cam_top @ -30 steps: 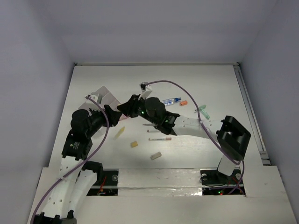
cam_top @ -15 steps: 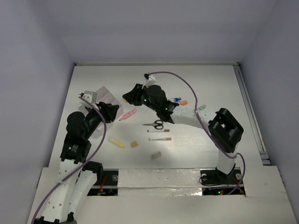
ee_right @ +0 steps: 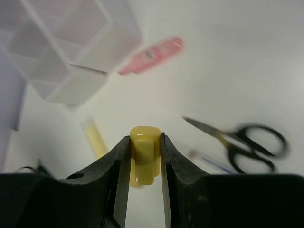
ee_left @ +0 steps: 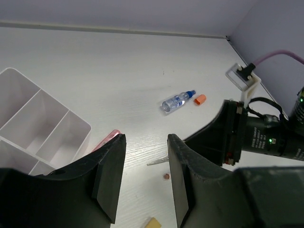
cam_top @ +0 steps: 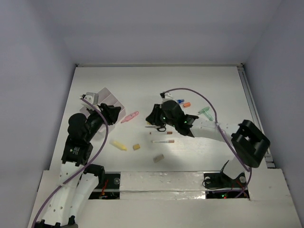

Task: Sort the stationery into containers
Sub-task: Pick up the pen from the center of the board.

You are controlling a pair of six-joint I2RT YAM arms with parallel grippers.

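Starting with the table (cam_top: 218, 85), nearly all the stationery lies loose across its middle, so I judge the sort barely begun. The white tray (ee_left: 42, 118) sits at about ten o'clock on the table, and the compartments that the left wrist view shows hold nothing. The left gripper (ee_left: 145, 190) hovers at about five o'clock of the tray, its jaws moderately apart with nothing between them. The right gripper (ee_right: 145, 140) is near the table's centre, at roughly three o'clock from the tray. Its jaws are closed narrow on a yellow marker cap, which is not over any compartment. Left to sort are the black-handled scissors (cam_top: 156, 127) just at six o'clock of that gripper, two thin pens (cam_top: 162, 141) below them, and the pink marker (cam_top: 129, 117) between tray and scissors. A yellow stick (cam_top: 118, 144) lies at seven o'clock. A blue-capped tube (cam_top: 179, 101) and a green piece (cam_top: 206, 113) lie towards two o'clock. Two beige blocks (cam_top: 158, 158) lie near six, and the small orange piece (cam_top: 186, 104) is beside the tube.
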